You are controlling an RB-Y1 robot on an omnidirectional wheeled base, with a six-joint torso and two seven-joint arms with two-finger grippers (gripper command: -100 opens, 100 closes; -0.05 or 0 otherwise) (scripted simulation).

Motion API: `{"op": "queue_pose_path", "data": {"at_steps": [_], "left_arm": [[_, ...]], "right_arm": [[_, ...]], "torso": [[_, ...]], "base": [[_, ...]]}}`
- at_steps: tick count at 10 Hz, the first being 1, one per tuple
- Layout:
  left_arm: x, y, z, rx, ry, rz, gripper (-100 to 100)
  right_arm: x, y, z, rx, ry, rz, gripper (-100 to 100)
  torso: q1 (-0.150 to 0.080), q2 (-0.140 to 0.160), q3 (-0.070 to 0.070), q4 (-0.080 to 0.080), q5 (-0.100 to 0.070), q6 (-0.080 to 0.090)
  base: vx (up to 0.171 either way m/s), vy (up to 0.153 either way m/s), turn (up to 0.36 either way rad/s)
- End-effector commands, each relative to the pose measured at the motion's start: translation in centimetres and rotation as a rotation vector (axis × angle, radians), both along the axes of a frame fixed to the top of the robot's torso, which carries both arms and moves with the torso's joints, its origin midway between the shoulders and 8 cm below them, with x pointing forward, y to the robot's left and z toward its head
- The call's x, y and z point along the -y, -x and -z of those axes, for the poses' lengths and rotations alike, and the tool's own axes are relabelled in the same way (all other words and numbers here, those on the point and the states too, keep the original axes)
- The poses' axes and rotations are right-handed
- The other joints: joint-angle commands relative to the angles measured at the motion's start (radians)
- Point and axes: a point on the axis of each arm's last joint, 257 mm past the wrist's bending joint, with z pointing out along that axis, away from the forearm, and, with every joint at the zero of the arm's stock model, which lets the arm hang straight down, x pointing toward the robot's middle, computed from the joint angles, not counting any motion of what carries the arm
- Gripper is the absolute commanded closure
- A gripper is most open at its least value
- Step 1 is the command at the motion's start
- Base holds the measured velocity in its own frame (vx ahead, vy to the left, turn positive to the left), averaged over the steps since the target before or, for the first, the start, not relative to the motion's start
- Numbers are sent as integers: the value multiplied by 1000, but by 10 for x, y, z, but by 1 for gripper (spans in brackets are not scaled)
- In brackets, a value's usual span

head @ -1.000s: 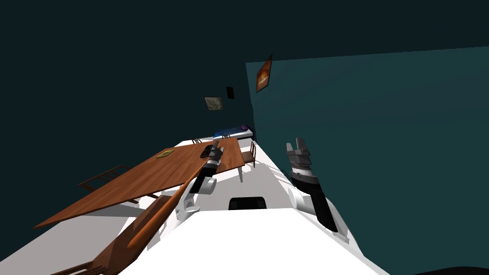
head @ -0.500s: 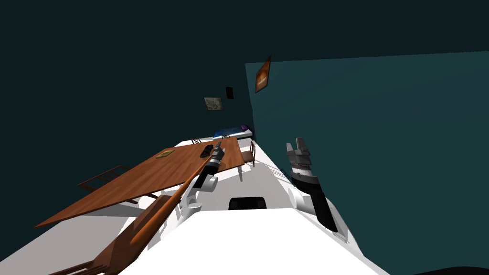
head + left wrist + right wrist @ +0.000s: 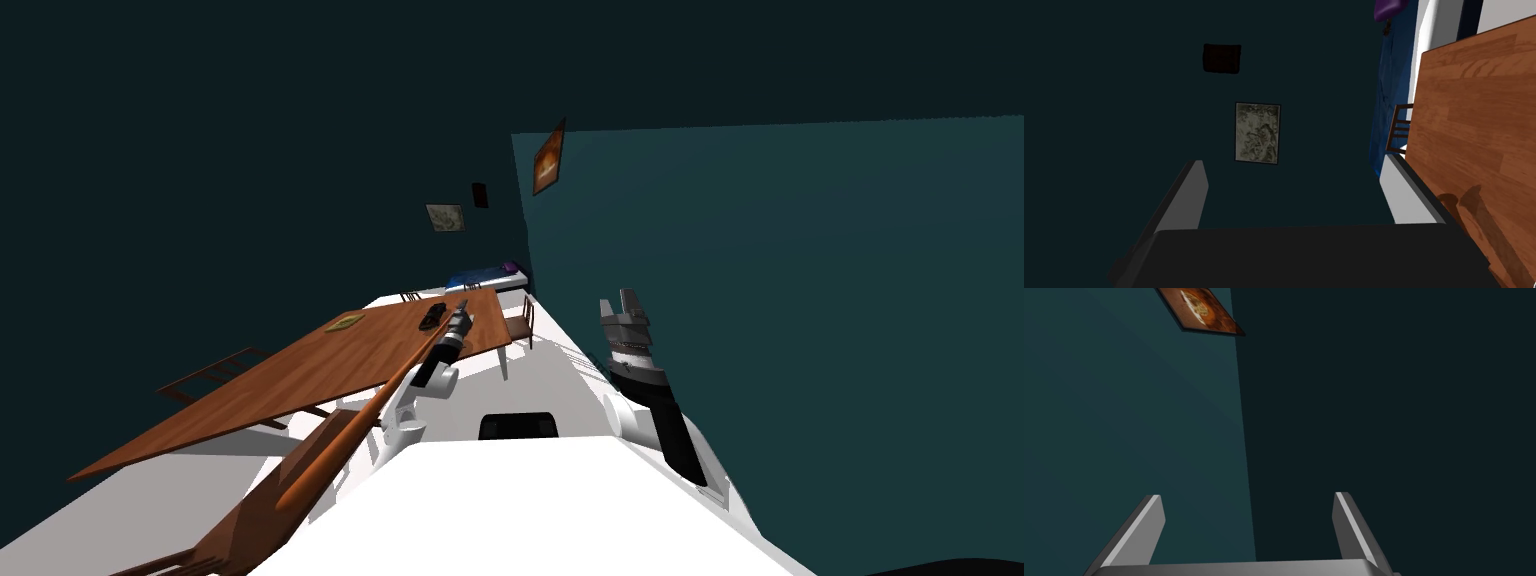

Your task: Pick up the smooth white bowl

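The left end effector (image 3: 462,311) hung over the far end of the wooden bench (image 3: 300,375), its arm stretched out along the bench's near edge. Its two fingers (image 3: 1185,197) stood well apart with nothing between them. They pointed past the bench end toward the dark wall. In the left wrist view the bench top (image 3: 1474,125) ran alongside one finger, and the fingers' shadows fell on the wood close to that finger.

A small dark thing (image 3: 432,316) lay on the bench just beside the left end effector, toward the bench's middle, and apart from the fingers. Its shape was too small to read, so I could not tell whether it was a container or held anything. Farther from the end effector, along the same bench, lay a flat green slab (image 3: 346,321). I could not tell where the bowl was, and nothing on the bench read plainly as white.

Beyond the fingertips, a chair (image 3: 1399,135) stood at the bench end. Past it was a bed (image 3: 1385,100) with a blue cover and a purple pillow (image 3: 1389,9). Two small frames (image 3: 1257,132) hung on the wall ahead of the end effector.

The right end effector (image 3: 625,298) was raised at the robot's right side, well apart from the bench. Its fingers (image 3: 1344,523) were spread and empty.
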Motion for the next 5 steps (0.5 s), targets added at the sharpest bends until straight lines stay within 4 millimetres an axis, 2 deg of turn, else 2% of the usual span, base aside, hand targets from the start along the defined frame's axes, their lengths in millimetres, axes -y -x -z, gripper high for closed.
{"op": "queue_pose_path", "data": {"at_steps": [1, 4, 5], "left_arm": [[0, -7, 16, -56, 0, 0, -100], [0, -11, 36, -127, -2, -4, -100], [0, -15, 51, -175, -3, -5, -100]], "right_arm": [[0, 0, 0, 0, 0, 0, 0], [0, 0, 0, 0, 0, 0, 0], [0, 0, 0, 0, 0, 0, 0]], "torso": [[0, 0, 0, 0, 0, 0], [1, -1, 0, 0, 0, 0], [1, -1, -1, 0, 0, 0]], "base": [[-16, 22, -33], [-5, 26, -23], [-2, 36, -38]]}}
